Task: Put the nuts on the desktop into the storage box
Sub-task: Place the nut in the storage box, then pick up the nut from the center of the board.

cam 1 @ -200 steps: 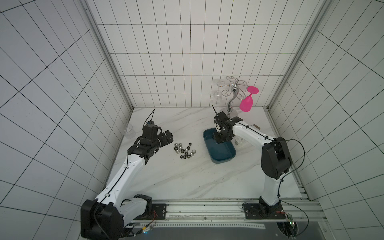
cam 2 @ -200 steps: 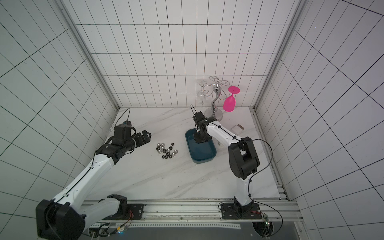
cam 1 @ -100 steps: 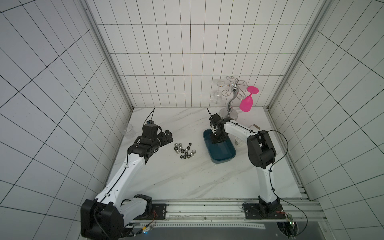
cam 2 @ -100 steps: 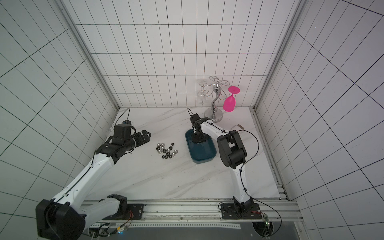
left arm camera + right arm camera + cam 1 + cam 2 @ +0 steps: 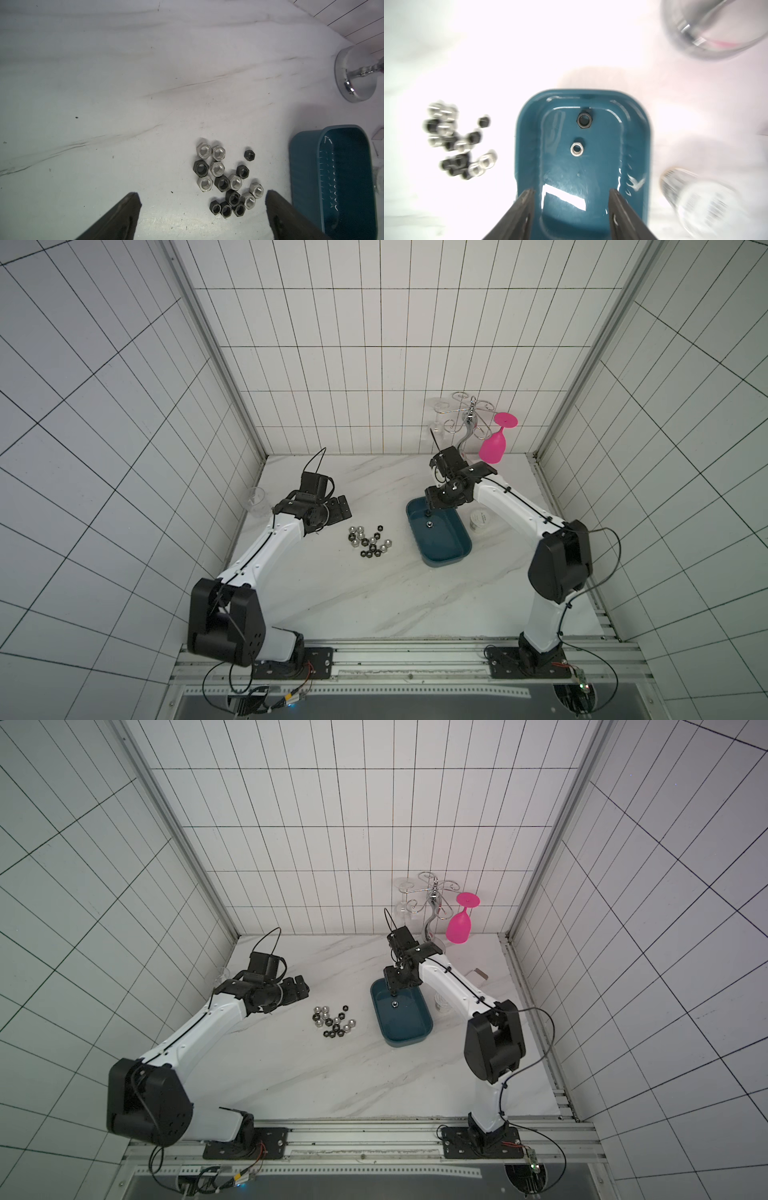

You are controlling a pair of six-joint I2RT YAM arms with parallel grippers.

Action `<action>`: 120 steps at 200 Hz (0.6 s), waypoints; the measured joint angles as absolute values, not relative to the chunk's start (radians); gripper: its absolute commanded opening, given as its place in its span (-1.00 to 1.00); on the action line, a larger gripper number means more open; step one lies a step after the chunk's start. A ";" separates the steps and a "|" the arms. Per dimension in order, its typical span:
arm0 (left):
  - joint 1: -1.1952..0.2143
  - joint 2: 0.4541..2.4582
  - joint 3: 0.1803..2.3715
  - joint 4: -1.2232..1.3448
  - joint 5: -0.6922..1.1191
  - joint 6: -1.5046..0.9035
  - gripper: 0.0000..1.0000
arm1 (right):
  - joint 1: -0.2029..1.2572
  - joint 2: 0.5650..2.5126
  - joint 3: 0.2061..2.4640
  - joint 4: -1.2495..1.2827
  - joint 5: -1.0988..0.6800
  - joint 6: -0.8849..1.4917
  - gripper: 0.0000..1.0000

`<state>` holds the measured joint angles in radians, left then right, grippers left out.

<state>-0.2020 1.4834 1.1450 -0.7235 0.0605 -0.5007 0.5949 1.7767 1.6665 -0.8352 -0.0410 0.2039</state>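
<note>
We saw the right claw (image 5: 571,193) spread apart and empty above the glossy teal plastic box (image 5: 443,561). Inside lay one black nut (image 5: 584,120) and one silver nut (image 5: 576,149). The other hexagonal metal nuts (image 5: 371,541) clustered beside the box on the veined marble table (image 5: 332,593). The left claw (image 5: 202,195), farther from the box, was spread apart too.
</note>
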 measured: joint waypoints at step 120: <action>-0.175 1.427 1.160 -0.781 0.042 -0.509 0.95 | 0.776 1.879 1.731 -0.852 -0.099 0.213 0.17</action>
<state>-0.1749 1.4265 1.1599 -0.7807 0.0422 -0.5095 0.7765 1.8793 1.7313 -0.8516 -0.0986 0.2134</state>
